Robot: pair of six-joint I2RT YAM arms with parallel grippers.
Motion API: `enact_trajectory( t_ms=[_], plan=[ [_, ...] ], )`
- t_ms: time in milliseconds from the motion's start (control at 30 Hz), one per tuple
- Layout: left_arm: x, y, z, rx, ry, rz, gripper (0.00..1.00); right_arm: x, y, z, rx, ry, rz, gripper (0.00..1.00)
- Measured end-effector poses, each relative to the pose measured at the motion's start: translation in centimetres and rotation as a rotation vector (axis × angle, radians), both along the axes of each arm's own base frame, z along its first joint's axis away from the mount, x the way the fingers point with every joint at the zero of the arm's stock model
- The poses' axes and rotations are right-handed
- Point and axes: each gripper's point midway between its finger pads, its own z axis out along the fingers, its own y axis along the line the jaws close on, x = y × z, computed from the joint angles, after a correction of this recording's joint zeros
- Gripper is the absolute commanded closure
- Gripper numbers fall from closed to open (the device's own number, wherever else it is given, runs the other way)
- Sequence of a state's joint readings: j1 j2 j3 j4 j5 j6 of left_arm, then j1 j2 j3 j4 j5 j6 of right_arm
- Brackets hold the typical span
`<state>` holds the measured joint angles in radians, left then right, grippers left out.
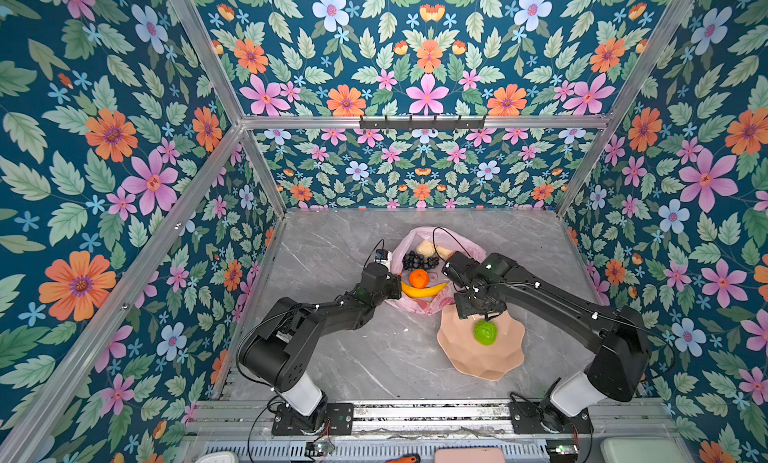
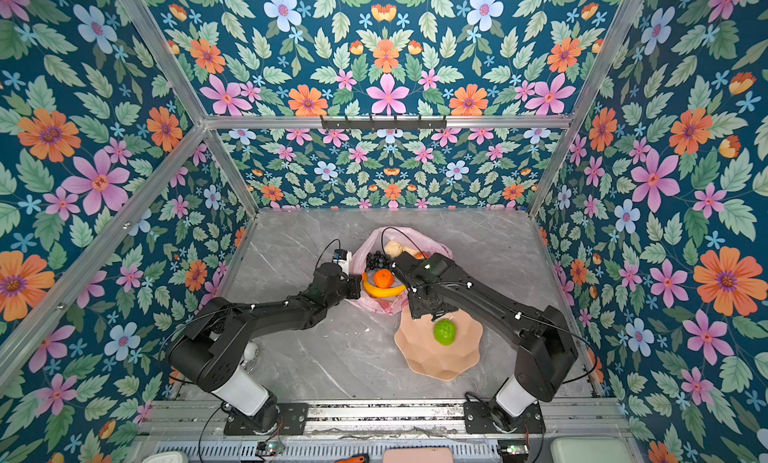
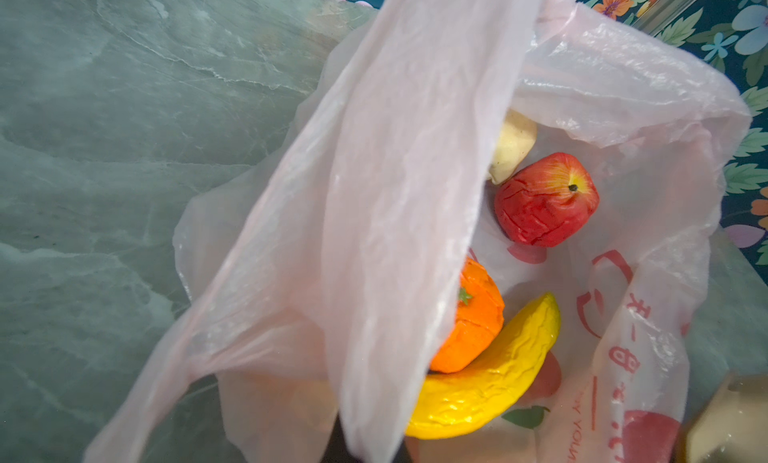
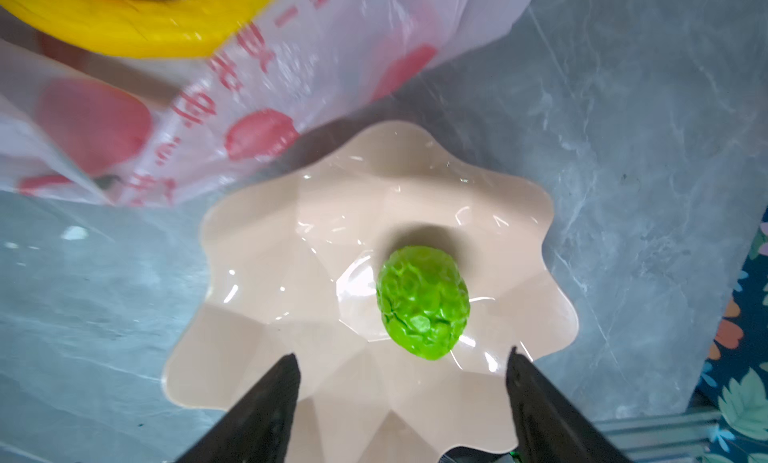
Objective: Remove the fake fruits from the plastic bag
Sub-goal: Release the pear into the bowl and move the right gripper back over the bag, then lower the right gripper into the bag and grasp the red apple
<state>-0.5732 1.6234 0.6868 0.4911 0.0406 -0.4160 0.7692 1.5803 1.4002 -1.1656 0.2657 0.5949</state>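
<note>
The pale pink plastic bag (image 1: 419,308) (image 2: 376,306) lies open in the middle of the table in both top views. Inside it are a yellow banana (image 1: 424,291) (image 3: 490,382), an orange (image 1: 418,279) (image 3: 469,328), a dark grape bunch (image 1: 417,260) and a cream lumpy piece (image 1: 426,247) (image 3: 513,145). A red apple (image 3: 546,199) shows in the left wrist view. My left gripper (image 1: 397,288) (image 3: 368,448) is shut on the bag's left edge, and the film is drawn taut. A bumpy green fruit (image 1: 485,332) (image 4: 423,303) lies loose in the bowl. My right gripper (image 1: 482,315) (image 4: 403,354) hangs open just above it, empty.
The peach-pink scalloped bowl (image 1: 482,367) (image 4: 266,274) stands on the grey marble table (image 1: 353,357), touching the bag's near right corner. Floral walls close in the sides and back. A metal rail (image 1: 415,411) with both arm bases runs along the front.
</note>
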Motion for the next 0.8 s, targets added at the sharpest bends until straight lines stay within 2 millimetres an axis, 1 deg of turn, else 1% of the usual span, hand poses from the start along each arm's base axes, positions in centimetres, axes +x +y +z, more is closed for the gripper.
enact_trajectory(
  t_ms=[67, 167, 200, 267, 367, 533, 667, 800],
  plan=[
    [0.0, 0.0, 0.1, 0.001, -0.001, 0.002, 1.00, 1.1, 0.9, 1.2, 0.034, -0.045, 0.004, 0.22],
    [0.1, 0.1, 0.2, 0.002, -0.006, 0.008, 1.00, 3.3, 2.8, 2.8, 0.091, -0.113, 0.021, 0.23],
    [0.1, 0.2, 0.2, 0.003, -0.006, 0.009, 1.00, 3.8, 3.2, 3.0, 0.103, -0.124, 0.021, 0.23],
    [0.1, 0.2, 0.2, 0.004, -0.007, 0.011, 1.00, 5.7, 4.5, 3.3, 0.133, -0.146, 0.026, 0.23],
    [0.0, 0.3, 0.4, 0.004, -0.008, 0.014, 1.00, 7.9, 6.0, 2.5, 0.180, -0.141, 0.016, 0.23],
    [0.0, 0.3, 0.4, 0.006, -0.007, 0.014, 1.00, 10.7, 8.4, 1.6, 0.251, -0.130, 0.026, 0.23],
    [0.0, 0.3, 0.4, 0.006, -0.007, 0.014, 1.00, 12.6, 9.1, -0.1, 0.277, -0.106, 0.010, 0.23],
    [0.0, 0.3, 0.4, 0.006, -0.006, 0.014, 1.00, 13.6, 10.0, -1.8, 0.287, -0.077, 0.007, 0.23]
  ],
)
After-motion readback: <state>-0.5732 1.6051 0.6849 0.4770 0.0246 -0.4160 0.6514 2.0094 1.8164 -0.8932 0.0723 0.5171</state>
